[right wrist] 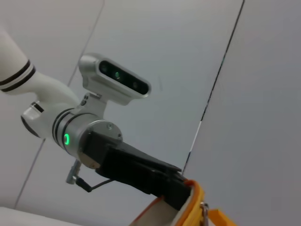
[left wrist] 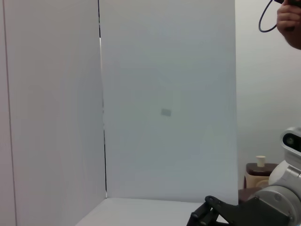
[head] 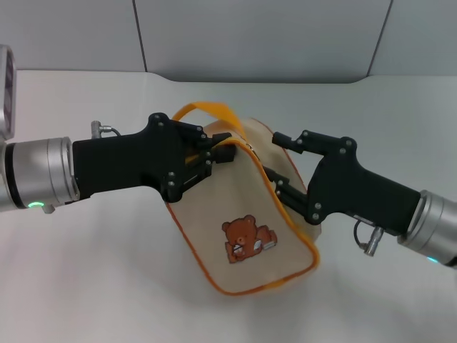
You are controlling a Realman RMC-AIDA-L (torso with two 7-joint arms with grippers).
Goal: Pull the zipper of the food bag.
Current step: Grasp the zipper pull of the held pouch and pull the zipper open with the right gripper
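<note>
The beige food bag (head: 235, 207) with orange piping and a brown bear (head: 246, 239) is tilted between my two grippers at the table's middle. Its zipper (head: 255, 160) runs along the orange-edged top seam. A small silvery pull tab (head: 250, 147) sits near the seam's left end and also shows in the right wrist view (right wrist: 204, 210). My left gripper (head: 223, 148) is shut on the bag's orange edge beside the tab; its fingertips (right wrist: 181, 190) show in the right wrist view. My right gripper (head: 282, 166) is closing at the bag's right end but has not yet gripped it.
The orange loop handle (head: 207, 108) arches over the bag behind the left gripper. The white table (head: 107, 271) is backed by grey wall panels. In the left wrist view, a person's hand (left wrist: 289, 23) holds a cable at the far side.
</note>
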